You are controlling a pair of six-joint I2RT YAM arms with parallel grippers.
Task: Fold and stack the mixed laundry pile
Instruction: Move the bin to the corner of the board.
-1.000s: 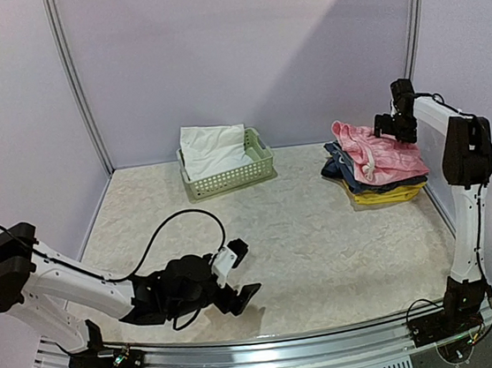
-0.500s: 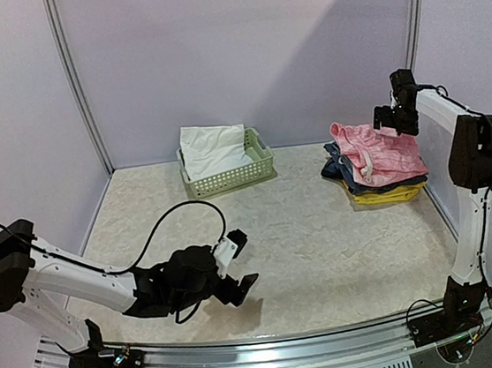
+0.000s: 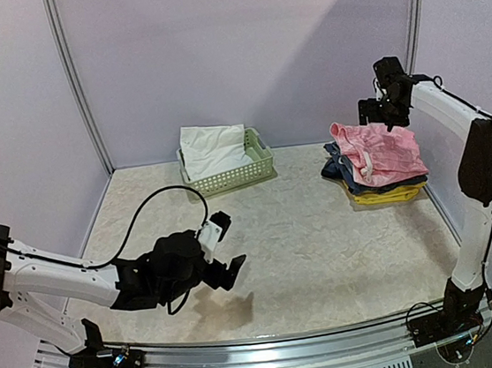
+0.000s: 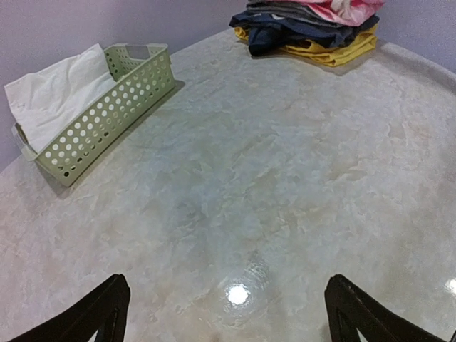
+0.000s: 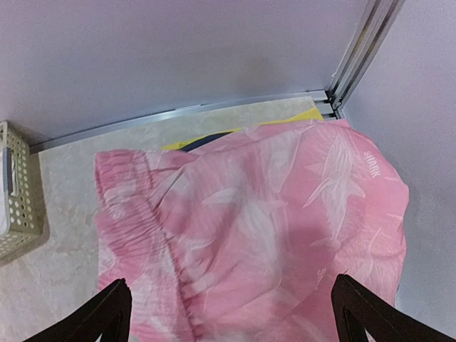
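Two hands, both spread wide, nothing pinched between the fingers. The left hand point(image 3: 228, 241) low over the pale marbled surface point(image 3: 325, 255), near the front edge, well apart from any cloth. The right hand point(image 3: 381, 121) above the thin pink printed garment point(image 3: 389, 154) (gathered waistband toward the basket side). This pink garment on top of the folded dark blue and yellow clothes point(image 3: 380, 193), far right. The larger white cloth piece point(image 3: 211, 148) inside the pale green perforated plastic basket point(image 3: 228, 182).

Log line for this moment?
left jaws open | right jaws open over pink shorts on folded stack | white cloth in basket
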